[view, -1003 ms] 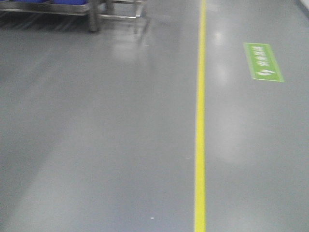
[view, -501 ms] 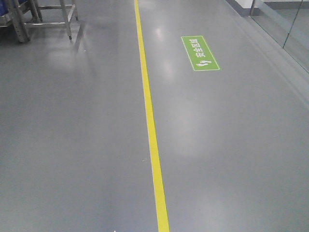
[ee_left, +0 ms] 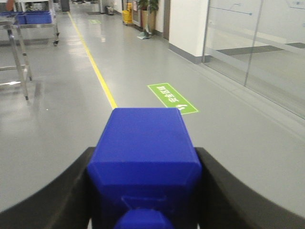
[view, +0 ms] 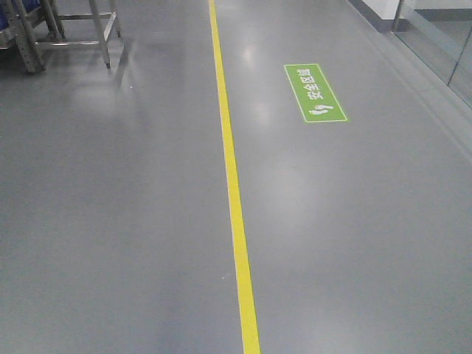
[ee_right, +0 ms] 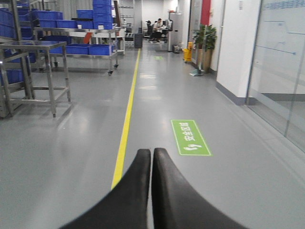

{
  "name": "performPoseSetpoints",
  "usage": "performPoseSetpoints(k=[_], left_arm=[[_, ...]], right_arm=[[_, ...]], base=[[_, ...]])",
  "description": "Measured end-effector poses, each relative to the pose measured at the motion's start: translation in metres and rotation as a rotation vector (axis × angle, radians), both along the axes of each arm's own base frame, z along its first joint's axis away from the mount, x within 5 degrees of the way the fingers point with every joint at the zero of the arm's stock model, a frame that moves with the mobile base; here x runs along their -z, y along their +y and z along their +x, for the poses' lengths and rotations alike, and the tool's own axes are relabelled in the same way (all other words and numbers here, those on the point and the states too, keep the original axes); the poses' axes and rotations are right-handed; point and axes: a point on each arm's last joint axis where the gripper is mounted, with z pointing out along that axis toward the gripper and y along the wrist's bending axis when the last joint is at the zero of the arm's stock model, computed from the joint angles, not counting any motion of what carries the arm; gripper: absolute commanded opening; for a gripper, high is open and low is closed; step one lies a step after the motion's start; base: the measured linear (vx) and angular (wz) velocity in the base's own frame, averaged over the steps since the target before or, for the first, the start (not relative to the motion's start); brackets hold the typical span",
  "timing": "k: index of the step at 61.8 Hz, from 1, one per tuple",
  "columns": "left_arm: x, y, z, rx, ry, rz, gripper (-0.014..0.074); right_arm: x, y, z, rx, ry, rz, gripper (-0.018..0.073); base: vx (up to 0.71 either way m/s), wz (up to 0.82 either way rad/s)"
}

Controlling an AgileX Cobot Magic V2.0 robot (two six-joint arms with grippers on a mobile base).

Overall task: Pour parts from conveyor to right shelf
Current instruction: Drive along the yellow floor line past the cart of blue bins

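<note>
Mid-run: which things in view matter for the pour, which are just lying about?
Job: blue part, clamped in left gripper; right gripper, shut, empty; steel rack of blue bins, possibly the shelf.
Lying about: yellow floor line; green floor sign; bare steel table; potted plant.

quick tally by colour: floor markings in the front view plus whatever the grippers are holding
yellow line: 1
green floor sign: 1
blue part, clamped in the left gripper: 1
right gripper, closed with nothing in it: 0
total: 3
</note>
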Motion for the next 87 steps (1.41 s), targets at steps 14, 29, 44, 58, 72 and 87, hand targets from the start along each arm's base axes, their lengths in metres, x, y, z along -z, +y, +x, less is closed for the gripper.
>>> performPoseSetpoints(k=[14,29,44,58,72,87], left_arm=[[0.0,0.0,0.0,0.0,0.0,0.0,-0.0006],[0.0,0.0,0.0,0.0,0.0,0.0,-0.0006],[0.0,0.0,0.0,0.0,0.0,0.0,-0.0006],[0.0,0.0,0.0,0.0,0.0,0.0,-0.0006],[0.0,0.0,0.0,0.0,0.0,0.0,-0.0006],[0.0,0.0,0.0,0.0,0.0,0.0,-0.0006]], right_arm=[[0.0,0.0,0.0,0.0,0.0,0.0,-0.0009],[0.0,0.0,0.0,0.0,0.0,0.0,-0.0009],[0.0,0.0,0.0,0.0,0.0,0.0,-0.0009],[0.0,0.0,0.0,0.0,0.0,0.0,-0.0009],[0.0,0.0,0.0,0.0,0.0,0.0,-0.0009],[0.0,0.0,0.0,0.0,0.0,0.0,-0.0009]], base=[[0.54,0.24],[0.6,0.15],[0.64,0.03],[0.69,-0.08],[0.73,-0.16],[0.76,-0.07]])
